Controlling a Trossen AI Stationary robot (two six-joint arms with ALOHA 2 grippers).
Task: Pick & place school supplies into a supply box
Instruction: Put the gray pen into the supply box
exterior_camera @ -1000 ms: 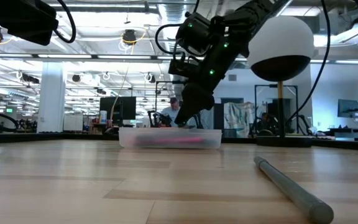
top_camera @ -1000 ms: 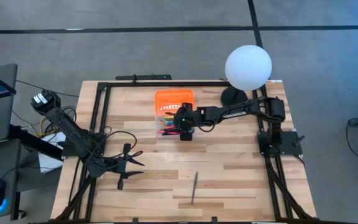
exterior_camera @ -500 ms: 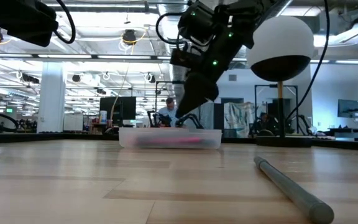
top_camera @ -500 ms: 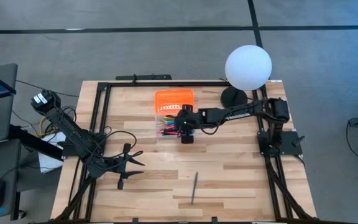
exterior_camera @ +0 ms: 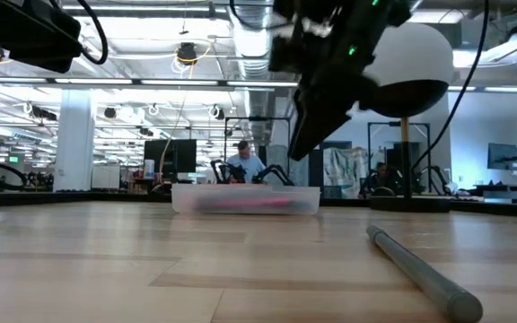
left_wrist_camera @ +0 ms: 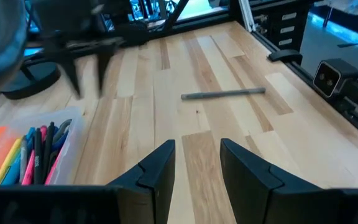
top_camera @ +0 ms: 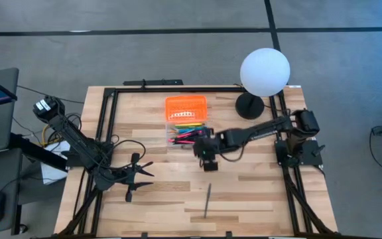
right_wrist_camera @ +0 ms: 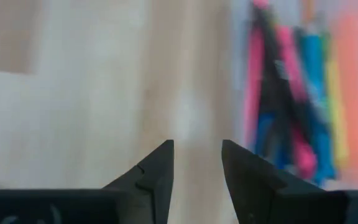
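The supply box (top_camera: 185,131) is a clear case lying open on the table, with its orange lid (top_camera: 186,106) on its far side. Pink, blue, yellow and black pens (right_wrist_camera: 289,112) lie inside it. They also show in the box (left_wrist_camera: 37,152) in the left wrist view. One grey pen (top_camera: 207,199) lies alone on the wood near the table's near edge. My right gripper (top_camera: 209,161) hangs open over bare wood just on the near side of the box, holding nothing. My left gripper (top_camera: 146,170) rests open at the table's left, empty.
A white globe lamp (top_camera: 264,72) on a dark base (top_camera: 249,105) stands at the far right corner. Black frame rails (top_camera: 109,119) run along the table's edges. In the low view the grey pen (exterior_camera: 420,269) lies close in front and the box (exterior_camera: 245,199) farther back.
My right gripper has left its place over the box, moving toward the table's near edge, a little to the right and upward. The box and the grey pen have stayed put.
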